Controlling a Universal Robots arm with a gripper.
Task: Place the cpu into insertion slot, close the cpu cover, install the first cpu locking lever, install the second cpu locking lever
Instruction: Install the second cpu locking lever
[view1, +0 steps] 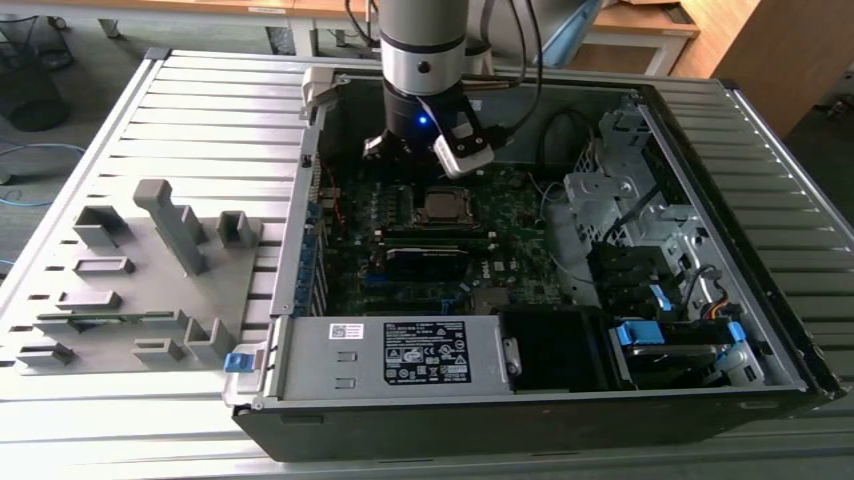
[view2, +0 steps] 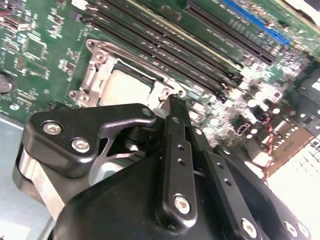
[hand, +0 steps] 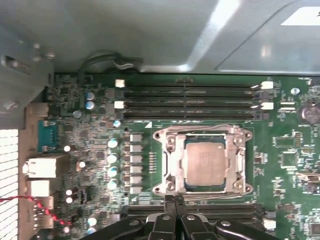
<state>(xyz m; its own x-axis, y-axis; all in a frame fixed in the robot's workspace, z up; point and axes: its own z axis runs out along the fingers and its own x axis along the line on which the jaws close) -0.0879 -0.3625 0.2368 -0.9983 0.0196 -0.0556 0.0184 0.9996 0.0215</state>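
Hovering over the green motherboard (view1: 441, 230) inside the open black computer case (view1: 747, 360), the black two-finger gripper (hand: 174, 201) has its slim fingers (view2: 176, 125) pressed together with nothing between them, their tips just beside the socket's edge. The small square cpu with a dull silver-grey metal top (hand: 204, 162) already lies flat in the dark square insertion slot (hand: 188, 145), and the thin silver-grey metal cpu cover frame (hand: 172, 162) lies down around it. Faint print marks the chip's top but cannot be read. Long black memory slots (hand: 190, 102) run beside the socket. A white printed label (view1: 424, 358) sits on the grey power supply box (view1: 334, 365), its text too small to make out.
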